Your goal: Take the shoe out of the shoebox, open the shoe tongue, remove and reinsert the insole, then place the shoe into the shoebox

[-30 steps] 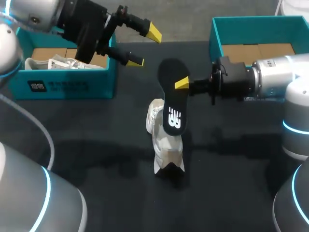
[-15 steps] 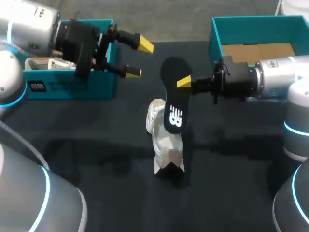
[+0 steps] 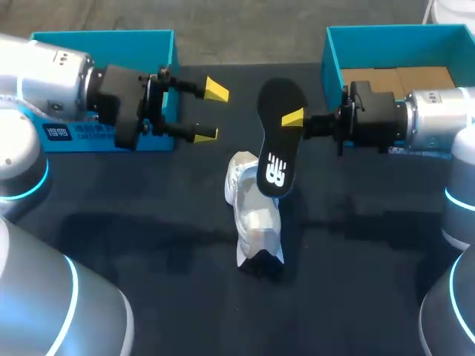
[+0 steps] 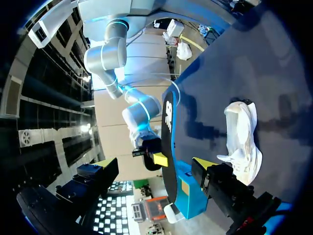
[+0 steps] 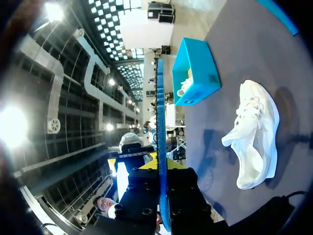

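Above the shoe (image 3: 256,219) lying on the tabletop (image 3: 148,245), the right gripper (image 3: 288,122) is pinching the insole (image 3: 276,159) (long axis tilting down toward the shoe); the left gripper (image 3: 211,111) is hovering spread, well apart.

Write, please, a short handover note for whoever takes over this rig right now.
Left gripper: open, empty, in the air beside the left shoebox.
Right gripper: shut on the black insole, held off the table near the shoe.
White shoe: lying mid-table, outside both boxes. Right shoebox sits open at the far right.
Done: shoe taken out, insole removed.
Left: reinsert the insole, then place the shoe into the shoebox.
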